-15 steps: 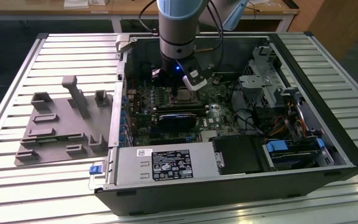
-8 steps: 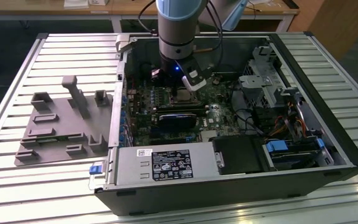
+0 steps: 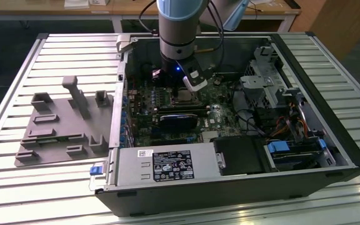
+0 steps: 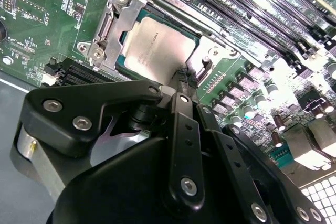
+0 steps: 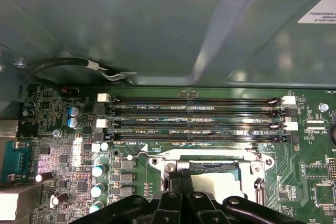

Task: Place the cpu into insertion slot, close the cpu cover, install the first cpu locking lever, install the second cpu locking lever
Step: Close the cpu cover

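The cpu (image 4: pixel 157 48) lies flat in the insertion slot (image 3: pixel 183 97) on the green motherboard, its silvery top facing up. The cpu cover (image 4: pixel 116 29) is down around it, and the chip shows through the cover's window. In the first wrist view the cpu (image 5: pixel 220 184) and the cover's frame (image 5: pixel 157 162) sit just ahead of the fingers. My gripper (image 4: pixel 184 77) is shut, its black tips pressed together at the socket's edge with nothing visible between them. A thin lever end (image 5: pixel 137 154) sticks out beside the socket's corner. In the exterior view the gripper (image 3: pixel 194 86) hangs just above the socket.
Long memory slots (image 5: pixel 194 119) run beside the socket. The open computer case (image 3: pixel 330 140) walls in the arm, with a power supply (image 3: pixel 167 164), drive cage (image 3: pixel 261 79) and cables (image 3: pixel 292 126). A grey fixture plate (image 3: pixel 61 126) lies outside at the exterior view's left.
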{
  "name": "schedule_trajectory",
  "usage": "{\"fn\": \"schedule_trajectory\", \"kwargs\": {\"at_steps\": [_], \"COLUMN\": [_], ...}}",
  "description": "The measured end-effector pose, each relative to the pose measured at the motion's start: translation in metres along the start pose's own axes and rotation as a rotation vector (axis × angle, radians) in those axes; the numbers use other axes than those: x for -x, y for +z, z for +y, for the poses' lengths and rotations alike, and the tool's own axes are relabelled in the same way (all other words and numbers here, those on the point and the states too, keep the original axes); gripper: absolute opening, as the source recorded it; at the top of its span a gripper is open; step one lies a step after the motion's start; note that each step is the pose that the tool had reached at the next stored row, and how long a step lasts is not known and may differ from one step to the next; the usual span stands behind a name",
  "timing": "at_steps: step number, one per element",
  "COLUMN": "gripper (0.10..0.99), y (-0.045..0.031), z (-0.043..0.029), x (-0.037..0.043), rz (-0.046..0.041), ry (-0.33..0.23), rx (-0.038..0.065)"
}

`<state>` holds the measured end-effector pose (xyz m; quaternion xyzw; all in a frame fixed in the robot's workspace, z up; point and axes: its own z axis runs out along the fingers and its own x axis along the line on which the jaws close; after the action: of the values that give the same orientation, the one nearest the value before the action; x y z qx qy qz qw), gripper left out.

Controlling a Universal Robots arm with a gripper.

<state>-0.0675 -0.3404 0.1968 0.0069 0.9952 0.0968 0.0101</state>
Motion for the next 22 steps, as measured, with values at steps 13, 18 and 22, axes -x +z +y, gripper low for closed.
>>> {"fn": "schedule_trajectory", "kwargs": {"at_steps": [13, 18, 22], "gripper": [0.102, 0.102, 0.102], "y": [-0.0014, -0.0025, -0.0026], "z": [0.0004, 0.0005, 0.0005], "x": [0.0066, 0.0021, -0.0025], "rz": [-0.0005, -0.0022, -0.0048], "ry": [0.000, 0.000, -0.001], "rx": [0.001, 0.002, 0.004]}}
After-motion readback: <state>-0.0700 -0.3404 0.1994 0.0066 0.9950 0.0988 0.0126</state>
